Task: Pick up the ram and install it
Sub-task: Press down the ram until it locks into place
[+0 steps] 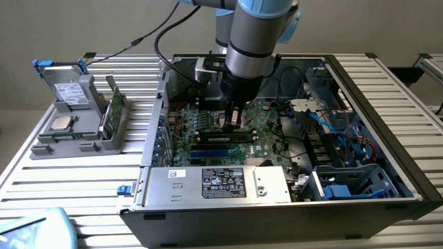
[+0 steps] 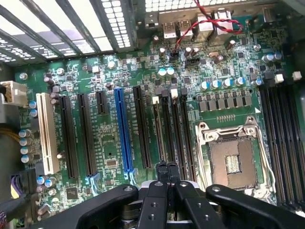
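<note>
Slatted metal table [image 1: 83,171] is carrying an open black computer case [image 1: 387,155]; inside, the black gripper [image 2: 167,168], jaws together, is pressing the long dark-green ram stick [image 1: 225,138] into its motherboard slot.

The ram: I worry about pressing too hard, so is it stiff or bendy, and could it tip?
The ram is a thin flat board, so probably stiff lengthwise but apt to flex sideways. It stands on edge in a slot on the motherboard, below the shut gripper, so it is unlikely to tip. Being so slim, it is probably light and fragile.
</note>
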`<control>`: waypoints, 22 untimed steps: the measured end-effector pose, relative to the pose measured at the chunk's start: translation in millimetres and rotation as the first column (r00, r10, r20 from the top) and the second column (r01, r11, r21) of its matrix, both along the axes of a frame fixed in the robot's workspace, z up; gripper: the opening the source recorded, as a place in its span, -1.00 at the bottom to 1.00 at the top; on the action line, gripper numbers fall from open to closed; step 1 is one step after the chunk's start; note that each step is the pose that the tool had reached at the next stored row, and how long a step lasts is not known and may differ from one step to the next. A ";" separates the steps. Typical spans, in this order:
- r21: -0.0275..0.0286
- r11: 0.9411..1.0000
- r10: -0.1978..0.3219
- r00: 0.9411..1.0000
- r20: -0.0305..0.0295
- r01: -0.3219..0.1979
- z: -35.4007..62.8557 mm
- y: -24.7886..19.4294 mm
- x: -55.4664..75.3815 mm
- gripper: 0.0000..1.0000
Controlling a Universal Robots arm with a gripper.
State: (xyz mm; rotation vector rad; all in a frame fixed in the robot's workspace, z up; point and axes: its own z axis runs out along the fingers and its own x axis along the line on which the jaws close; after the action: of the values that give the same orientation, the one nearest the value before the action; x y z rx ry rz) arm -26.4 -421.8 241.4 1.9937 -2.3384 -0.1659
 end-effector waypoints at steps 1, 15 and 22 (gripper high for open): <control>-0.003 1.000 -0.008 1.000 0.002 0.008 0.1 0.0 0.0 -0.79; -0.078 0.992 -0.097 0.994 0.042 0.100 0.4 0.0 0.0 -0.79; -0.109 0.983 -0.140 0.988 0.072 0.147 0.6 0.0 0.0 -0.79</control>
State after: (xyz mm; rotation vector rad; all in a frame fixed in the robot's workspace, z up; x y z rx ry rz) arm -26.4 -421.9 242.0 1.8056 -2.4706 0.0252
